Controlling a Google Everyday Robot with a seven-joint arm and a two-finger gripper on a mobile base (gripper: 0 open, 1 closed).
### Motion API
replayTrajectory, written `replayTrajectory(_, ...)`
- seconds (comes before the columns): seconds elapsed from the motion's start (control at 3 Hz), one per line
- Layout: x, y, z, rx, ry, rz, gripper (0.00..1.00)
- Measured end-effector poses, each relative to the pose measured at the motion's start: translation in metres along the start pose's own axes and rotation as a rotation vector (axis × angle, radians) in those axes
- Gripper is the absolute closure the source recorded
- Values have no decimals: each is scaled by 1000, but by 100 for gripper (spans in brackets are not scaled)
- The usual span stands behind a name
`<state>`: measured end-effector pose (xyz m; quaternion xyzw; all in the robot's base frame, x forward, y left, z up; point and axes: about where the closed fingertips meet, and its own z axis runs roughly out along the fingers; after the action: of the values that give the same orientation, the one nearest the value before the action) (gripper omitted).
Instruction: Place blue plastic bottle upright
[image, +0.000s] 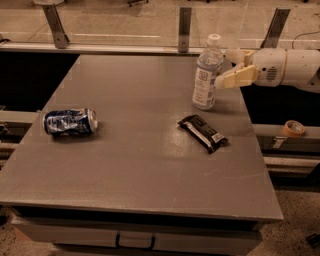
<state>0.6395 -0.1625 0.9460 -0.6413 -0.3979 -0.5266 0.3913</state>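
The blue plastic bottle (206, 75), clear with a white cap and a pale label, stands upright on the grey table (135, 150) at the back right. My gripper (224, 69) reaches in from the right at the bottle's mid height. Its cream fingers (235, 78) are spread apart, with the tips at the bottle's right side. The bottle rests on its own base on the table.
A crushed dark blue drink can (70, 122) lies on its side at the left. A flat black snack wrapper (202, 133) lies in front of the bottle. A roll of tape (293, 128) sits on a ledge off the right edge. A railing runs behind the table.
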Motion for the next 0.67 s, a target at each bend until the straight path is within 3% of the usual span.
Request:
replayTrajectory(0.33,36,4,-18,-67,-17,-68,0)
replayTrajectory(0.67,124,-2,-53,-220,-23,-207,0)
